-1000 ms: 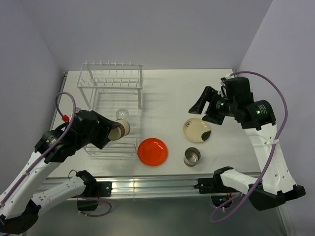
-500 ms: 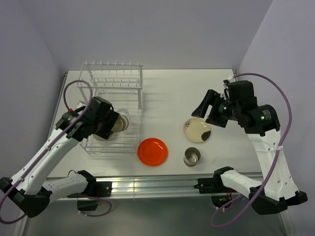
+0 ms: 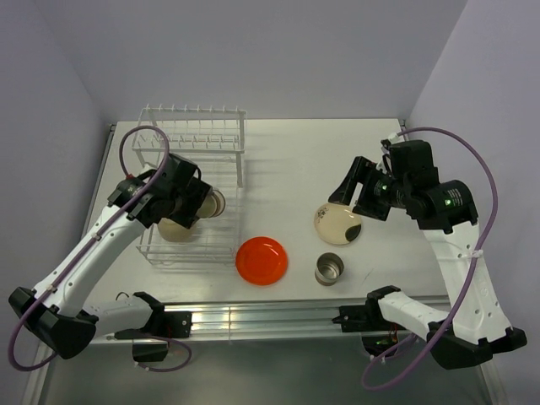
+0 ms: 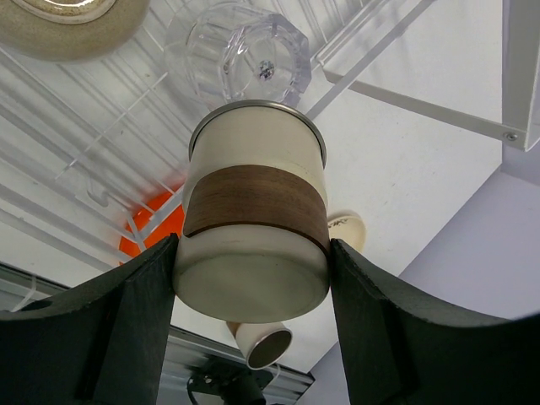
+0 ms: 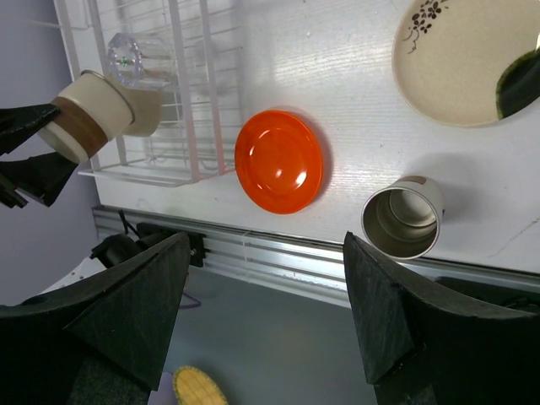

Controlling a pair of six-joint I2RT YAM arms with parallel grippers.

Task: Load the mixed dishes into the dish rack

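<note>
Gripping banded cup (image 4: 253,219) between left fingers (image 4: 126,321) over dish rack (image 4: 405,97), clear glass (image 4: 238,51) just beyond; right fingers (image 5: 126,312) spread wide, empty.

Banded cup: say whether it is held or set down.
Held: the left tool clamps the cup on both sides, over the rack.

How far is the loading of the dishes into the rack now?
Done: the bowl and the clear glass sit in the dish rack. In hand: the left hand grips a banded cup over the rack. Left: the orange plate, the cream plate and the second cup are on the table; the right hand hangs open near the cream plate.
</note>
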